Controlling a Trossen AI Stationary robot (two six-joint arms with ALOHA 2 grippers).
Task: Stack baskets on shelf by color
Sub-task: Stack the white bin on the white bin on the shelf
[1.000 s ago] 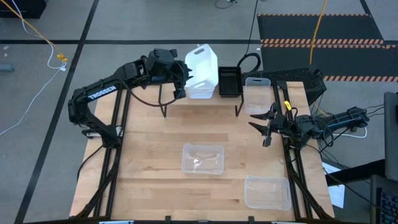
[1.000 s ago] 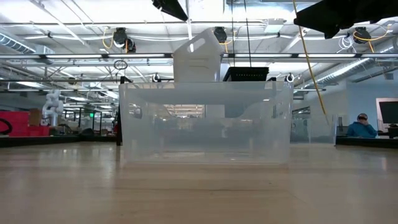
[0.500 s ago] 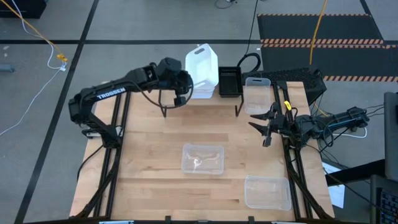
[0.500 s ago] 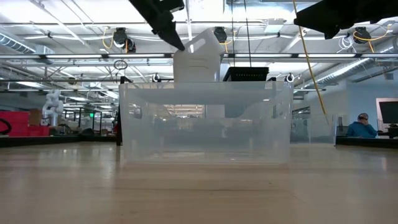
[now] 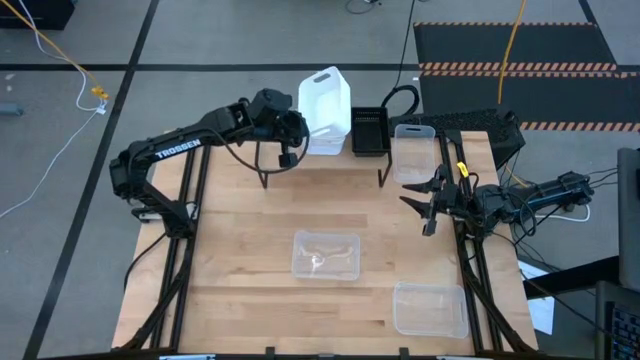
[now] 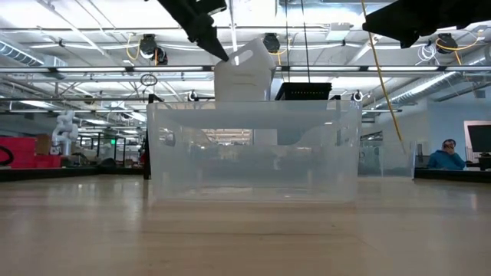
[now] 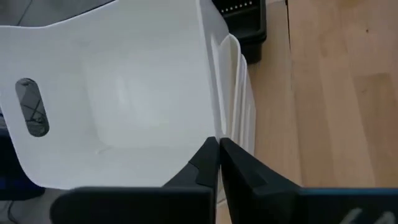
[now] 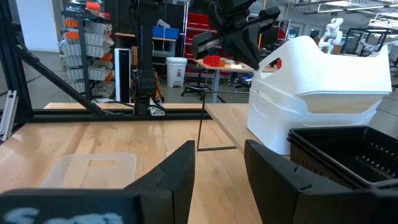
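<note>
— Two jaws, so what is each doing?
— The left gripper [image 5: 291,150] is clenched, its fingers [image 7: 211,163] pinching the rim of the top white basket [image 5: 325,105], which sits tilted on the white stack [image 8: 311,118] at the shelf's [image 5: 320,165] left end, by the counter's [image 5: 240,260] far edge. The right gripper [image 5: 425,205] hangs released near the counter's right edge, waiting.
— Which step is this?
— Seating a white basket, I'd judge. Next it needs levelling into the nest, then letting go.
— And the others?
— The black basket [image 5: 370,130] is mid-shelf and one clear basket [image 5: 413,150] at its right end. Two more clear ones wait: mid-counter [image 5: 325,255] and at the near right corner [image 5: 430,308].
</note>
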